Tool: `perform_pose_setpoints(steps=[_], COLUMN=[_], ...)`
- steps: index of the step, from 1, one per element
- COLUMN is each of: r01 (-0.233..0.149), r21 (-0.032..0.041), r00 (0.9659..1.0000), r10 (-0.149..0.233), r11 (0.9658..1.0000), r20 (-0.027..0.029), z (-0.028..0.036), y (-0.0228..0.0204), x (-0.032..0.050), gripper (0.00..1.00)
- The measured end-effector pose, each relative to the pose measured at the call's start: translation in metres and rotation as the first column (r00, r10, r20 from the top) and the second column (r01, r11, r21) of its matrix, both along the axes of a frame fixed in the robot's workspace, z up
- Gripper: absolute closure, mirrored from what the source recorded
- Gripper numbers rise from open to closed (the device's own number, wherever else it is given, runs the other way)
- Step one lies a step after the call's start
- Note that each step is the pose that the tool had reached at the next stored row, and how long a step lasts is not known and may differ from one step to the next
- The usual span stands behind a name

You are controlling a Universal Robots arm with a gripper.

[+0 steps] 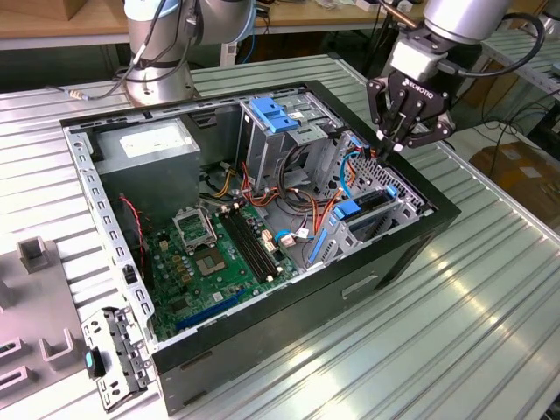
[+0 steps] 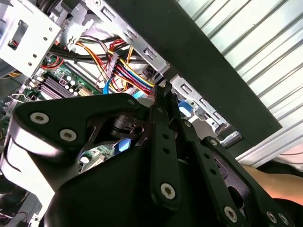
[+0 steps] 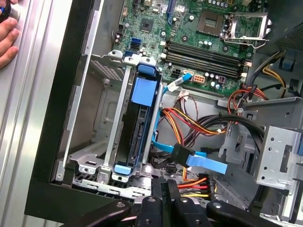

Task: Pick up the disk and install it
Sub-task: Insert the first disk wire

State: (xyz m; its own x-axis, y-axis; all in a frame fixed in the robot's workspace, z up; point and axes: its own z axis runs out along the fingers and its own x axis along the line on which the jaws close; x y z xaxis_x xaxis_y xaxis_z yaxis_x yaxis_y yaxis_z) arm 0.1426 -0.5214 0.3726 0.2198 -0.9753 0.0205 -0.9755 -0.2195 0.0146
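Claw (image 1: 395, 143) closed on something thin above case (image 1: 411, 254) edge. Disk (image 3: 137, 132) already seated upright in drive cage (image 3: 94, 118) (blue rails showing). Your risk: loose cables (image 3: 199, 123) near claw could snag; nudging disk might unseat it.

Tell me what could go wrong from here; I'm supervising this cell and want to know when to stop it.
1. The gripper hangs close to the orange and yellow wires and the blue flat cable beside the disk in its cage; it might snag them.
2. A hand rests on the table next to the case, possibly within the arm's sweep.
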Motion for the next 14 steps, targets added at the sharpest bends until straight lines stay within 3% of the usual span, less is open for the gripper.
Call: perform_pose_setpoints(steps=[3, 6, 12, 14], r01=[0.005, 0.065, 0.066, 0.066], r21=[-0.0001, -0.0003, 0.0, -0.0002], r00=[1.0, 0.9979, 0.9978, 0.9978], r10=[-0.005, -0.065, -0.066, -0.066], r11=[1.0, 0.9979, 0.9978, 0.9978], r20=[0.0, 0.0, 0.0, 0.0], z=[0.0, -0.0001, -0.0003, -0.0002], y=[0.0, 0.0, -0.0002, -0.0026], x=[-0.0008, -0.001, -0.0009, -0.0009], gripper=[0.84, 0.84, 0.84, 0.84])
